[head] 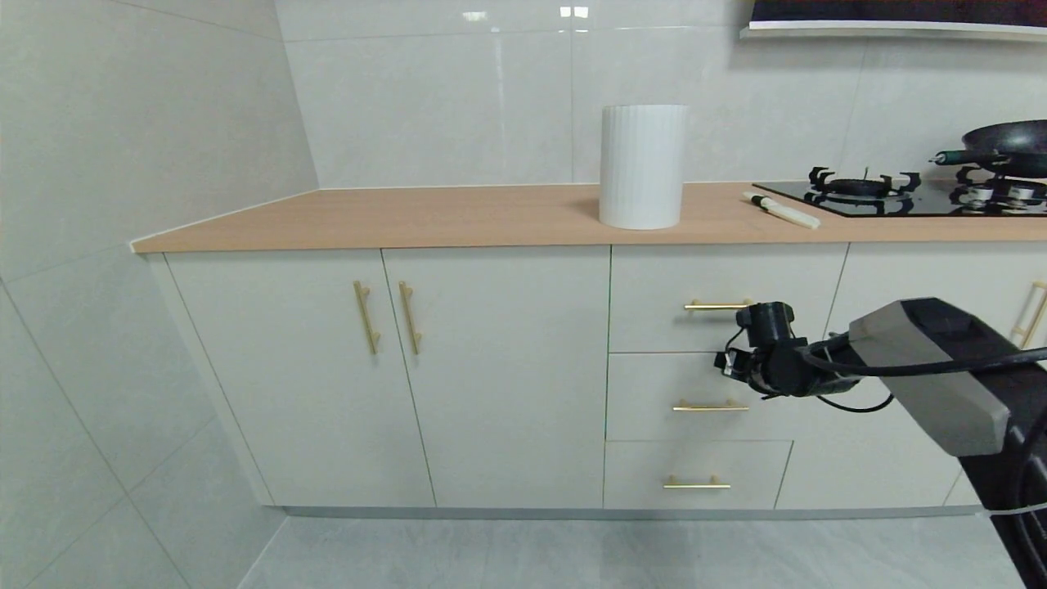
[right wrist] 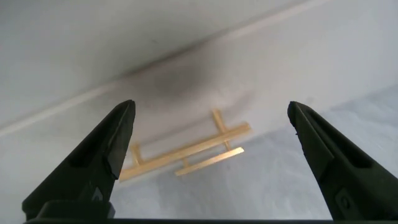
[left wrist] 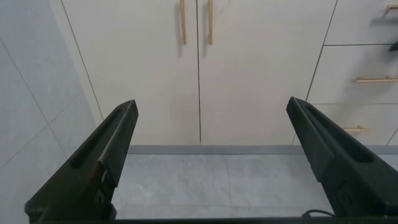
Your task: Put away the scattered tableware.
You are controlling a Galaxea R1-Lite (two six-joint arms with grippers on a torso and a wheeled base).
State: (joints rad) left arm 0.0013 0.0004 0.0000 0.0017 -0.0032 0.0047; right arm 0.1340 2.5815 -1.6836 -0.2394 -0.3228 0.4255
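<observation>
A pale grey tiled floor [head: 572,556] ran up to a row of off-white base cabinets [head: 491,368] set into a corner of glossy white wall tile [head: 98,245]. Nearest, the left jaws hung low and wide apart, holding and touching nothing. They faced the two cabinet doors with their pair of upright brass handles [left wrist: 196,22].

The grey and black right arm [head: 924,376] stood in front of the stack of three drawers [head: 720,278], level with the gap between the top and middle ones. The right jaws were likewise spread wide and empty. A brass bar handle [right wrist: 186,151] lay beyond them, apart from both tips; which drawer it belonged to could not be told.

Above the cabinets lay a light wooden counter [head: 450,217]. A tall white ribbed cylindrical container [head: 643,166] stood upright on it, above the drawers; its inside could not be seen. Just beside it lay a slim cream-coloured utensil with a dark end [head: 781,210], flat on the counter between the container and a black glass gas hob [head: 900,200]. A black pan [head: 1010,139] sat on the farther burner. A range hood [head: 891,29] hung above on the back wall.
</observation>
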